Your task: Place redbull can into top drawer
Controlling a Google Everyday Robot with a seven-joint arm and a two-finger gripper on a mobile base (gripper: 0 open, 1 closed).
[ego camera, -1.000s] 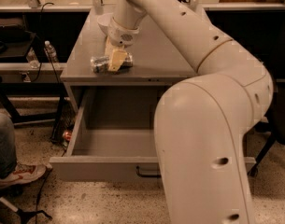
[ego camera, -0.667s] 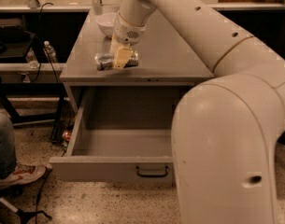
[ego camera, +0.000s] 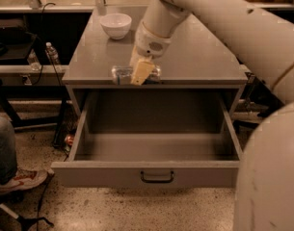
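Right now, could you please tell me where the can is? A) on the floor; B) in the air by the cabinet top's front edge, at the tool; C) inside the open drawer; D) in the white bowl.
B: the can is held sideways in the air near the cabinet top's front edge, at the tool, above the open drawer.

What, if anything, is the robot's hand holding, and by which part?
The hand is down over the middle of the redbull can, which is held sideways in the air at the cabinet top's front edge. It grips the can.
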